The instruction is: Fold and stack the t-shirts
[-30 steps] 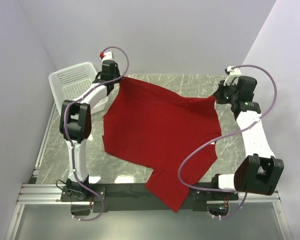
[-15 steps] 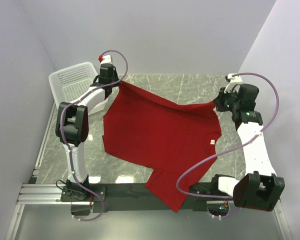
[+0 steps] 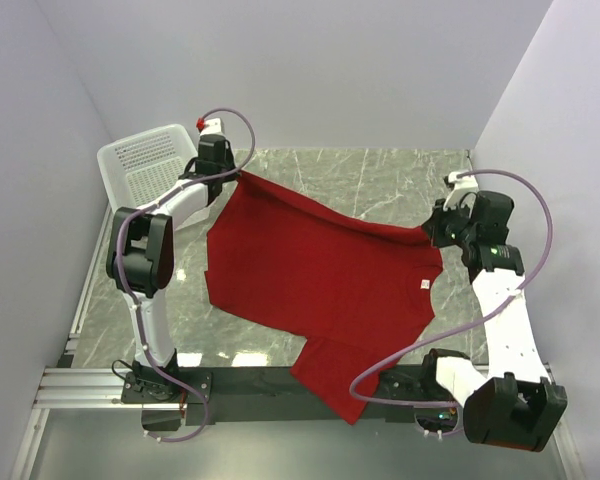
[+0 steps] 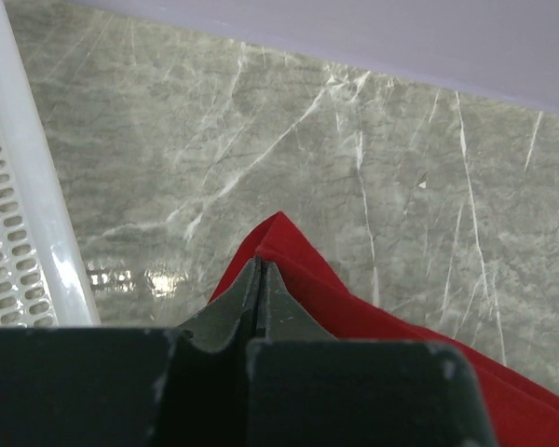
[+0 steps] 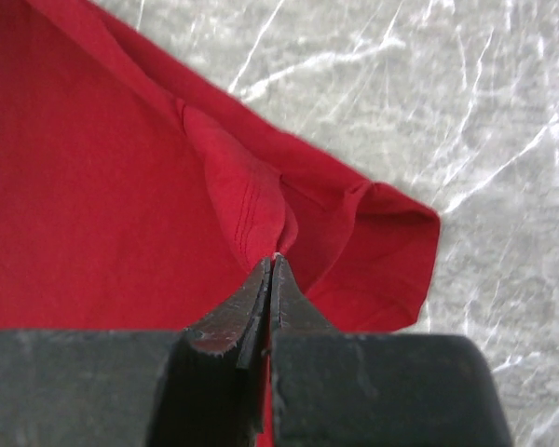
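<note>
One red t-shirt (image 3: 315, 275) lies spread over the marble table, one sleeve hanging over the near edge. A small white neck label (image 3: 423, 286) shows at its right side. My left gripper (image 3: 234, 177) is shut on the shirt's far left corner (image 4: 284, 244). My right gripper (image 3: 427, 228) is shut on a fold of the shirt's far right edge (image 5: 252, 200), next to a sleeve (image 5: 382, 251). The cloth stretches between the two grippers along its far edge.
A white plastic mesh basket (image 3: 140, 160) stands at the far left corner, just left of my left gripper; its rim shows in the left wrist view (image 4: 28, 214). Grey walls close in the back and both sides. Purple cables loop off both arms.
My right gripper has moved nearer with the cloth, lowering the far right edge. My left gripper has shifted slightly. The neck label has come into view.
</note>
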